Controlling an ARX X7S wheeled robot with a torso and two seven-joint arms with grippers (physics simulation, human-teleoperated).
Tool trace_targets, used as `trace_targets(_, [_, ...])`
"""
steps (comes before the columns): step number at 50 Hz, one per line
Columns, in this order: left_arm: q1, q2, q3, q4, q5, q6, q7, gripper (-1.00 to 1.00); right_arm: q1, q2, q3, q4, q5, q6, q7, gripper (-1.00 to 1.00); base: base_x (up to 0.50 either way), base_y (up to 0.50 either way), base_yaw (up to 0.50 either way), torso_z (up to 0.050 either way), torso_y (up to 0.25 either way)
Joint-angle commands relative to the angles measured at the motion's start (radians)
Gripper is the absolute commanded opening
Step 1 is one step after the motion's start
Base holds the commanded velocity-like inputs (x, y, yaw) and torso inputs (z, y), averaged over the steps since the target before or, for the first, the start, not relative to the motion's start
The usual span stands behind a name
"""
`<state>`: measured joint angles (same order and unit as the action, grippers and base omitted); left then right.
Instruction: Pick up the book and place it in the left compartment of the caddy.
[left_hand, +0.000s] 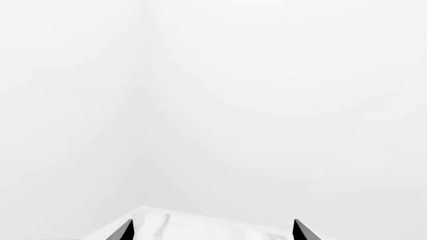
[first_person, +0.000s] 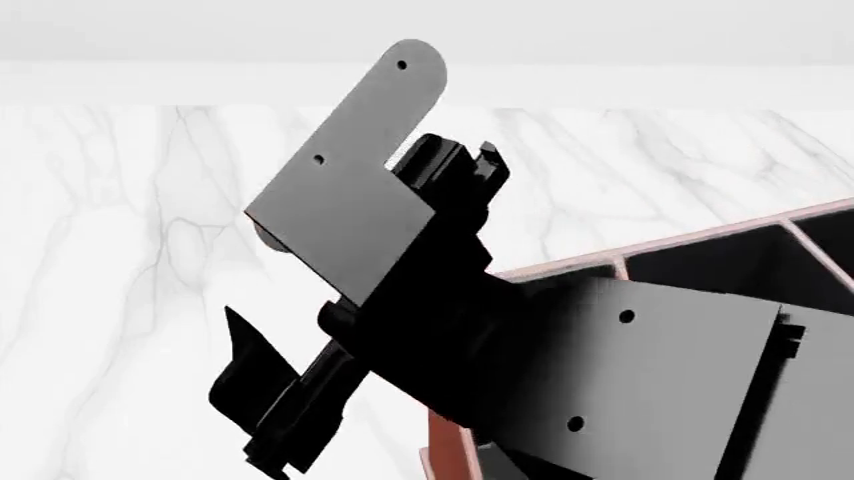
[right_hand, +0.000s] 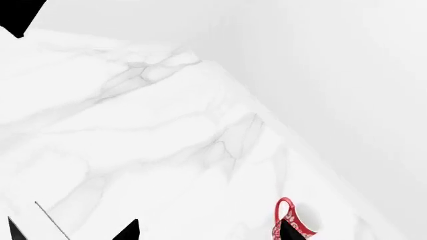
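From the head view, most of what you get is robot: two big grey plates and black arm parts fill the middle and lower right, blocking nearly everything. Behind them sits the caddy (first_person: 694, 245), reddish-brown with pale pink rims and a black inside, poking out at the right on the white marble counter (first_person: 120, 200). One pink divider is visible near the right edge, but which section is which, I can't tell from here, since the arms cover most of it.

The book isn't visible in any of the three views, so no idea where it is right now.

The left gripper (left_hand: 213, 231) shows up only as two dark finger tips at the edge of its own camera picture, standing well apart with nothing between them, looking past a corner of the counter toward a plain white wall.

The right gripper (right_hand: 208, 232) is the same story: two dark tips spread wide, nothing pinched. Its camera looks across the marble, and a red patterned mug (right_hand: 292, 225) with a looped handle sits near the counter's edge, just beside one finger tip in the picture. A thin grey line lies on the marble nearby.
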<state>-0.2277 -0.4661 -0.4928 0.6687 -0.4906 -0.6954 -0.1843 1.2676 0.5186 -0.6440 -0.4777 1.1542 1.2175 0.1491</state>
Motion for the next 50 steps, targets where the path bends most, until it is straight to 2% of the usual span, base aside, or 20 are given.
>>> trace_targets(1, [-0.003, -0.004, -0.011, -0.003, -0.005, -0.001, -0.005, 1.0, 0.077, -0.025, -0.111, 0.093, -0.054, -0.018, -0.198, 1.0, 0.0, 0.0, 0.0, 0.0, 0.0])
trace_targets(29, [-0.003, -0.008, -0.009, -0.012, -0.01, 0.008, -0.005, 1.0, 0.128, -0.055, -0.229, 0.194, -0.113, -0.074, -0.417, 1.0, 0.0, 0.0, 0.0, 0.0, 0.0])
trace_targets(50, [0.005, -0.011, 0.001, -0.011, 0.003, 0.023, -0.01, 1.0, 0.106, -0.088, -0.289, 0.241, -0.151, -0.135, -0.496, 1.0, 0.0, 0.0, 0.0, 0.0, 0.0])
